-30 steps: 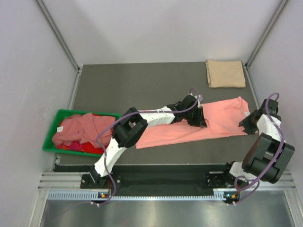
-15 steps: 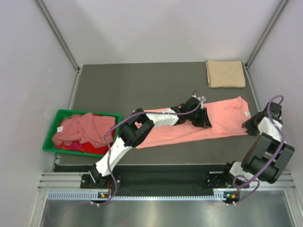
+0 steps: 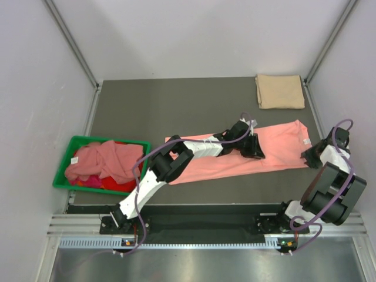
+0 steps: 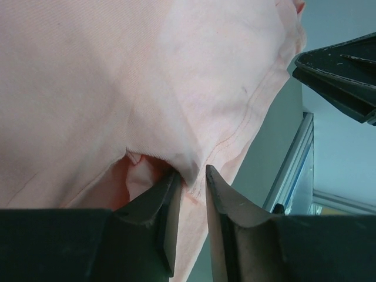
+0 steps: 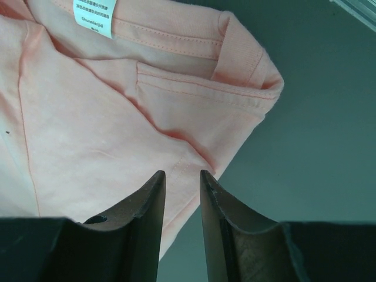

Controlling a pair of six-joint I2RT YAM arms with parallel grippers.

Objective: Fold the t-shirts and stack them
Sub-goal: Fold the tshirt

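A salmon-pink t-shirt (image 3: 220, 163) lies as a long strip across the grey table. My left gripper (image 3: 257, 151) sits at the shirt's near edge at mid-length. In the left wrist view (image 4: 192, 176) its jaws are closing on a fold of the hem (image 4: 88, 88). My right gripper (image 3: 306, 156) is at the shirt's near right corner. In the right wrist view (image 5: 182, 176) its jaws stand narrow over the corner hem (image 5: 88, 129), close to the neck label (image 5: 94, 14). A folded tan-beige t-shirt (image 3: 280, 91) lies at the far right.
A green bin (image 3: 73, 144) at the left edge holds crumpled pink and red shirts (image 3: 100, 161). The table mat (image 3: 176, 106) is walled by white panels on three sides. The right arm's black housing (image 4: 341, 76) shows in the left wrist view.
My left gripper has slid a little to the right along the shirt as the left arm stretched out. My right gripper has shifted slightly right at the corner.
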